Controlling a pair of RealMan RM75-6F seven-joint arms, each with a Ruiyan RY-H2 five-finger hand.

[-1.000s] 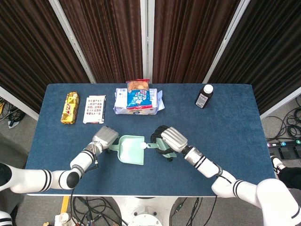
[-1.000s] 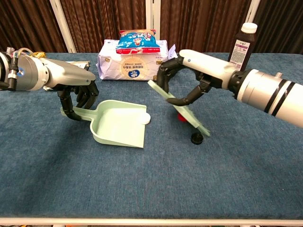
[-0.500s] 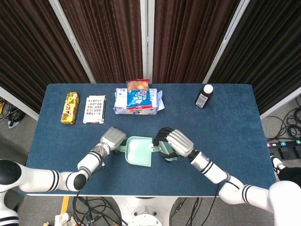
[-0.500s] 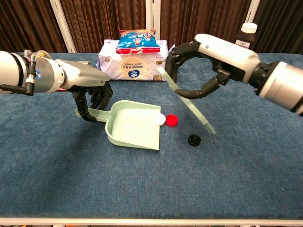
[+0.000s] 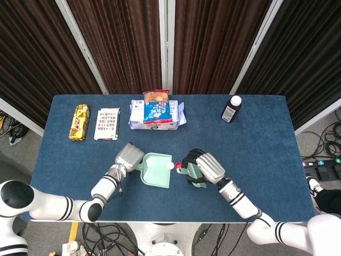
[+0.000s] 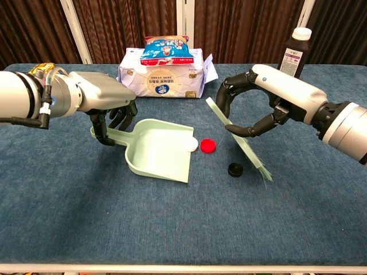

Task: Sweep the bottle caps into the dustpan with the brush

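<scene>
A pale green dustpan [image 6: 157, 150] [image 5: 158, 170] lies on the blue table, its mouth facing right. My left hand [image 6: 109, 117] [image 5: 129, 156] grips its handle. A white cap [image 6: 191, 145] [image 5: 170, 166] sits at the lip of the pan, with a red cap [image 6: 207, 146] touching or nearly touching it on the right. The black cap [image 6: 234, 169] lies further right and nearer. My right hand [image 6: 259, 104] [image 5: 205, 167] holds the flat green brush [image 6: 253, 158] tilted, its bristle end low, just right of the black cap.
A dark bottle [image 6: 293, 51] [image 5: 231, 109] stands at the back right. A white tissue pack [image 6: 160, 79] with a snack bag [image 6: 166, 48] on top sits behind the dustpan. A chocolate bar [image 5: 79, 122] and a printed box [image 5: 107, 124] lie at the back left.
My right hand has carried the brush to the right. The dustpan slid right a second ago and has since held still.
</scene>
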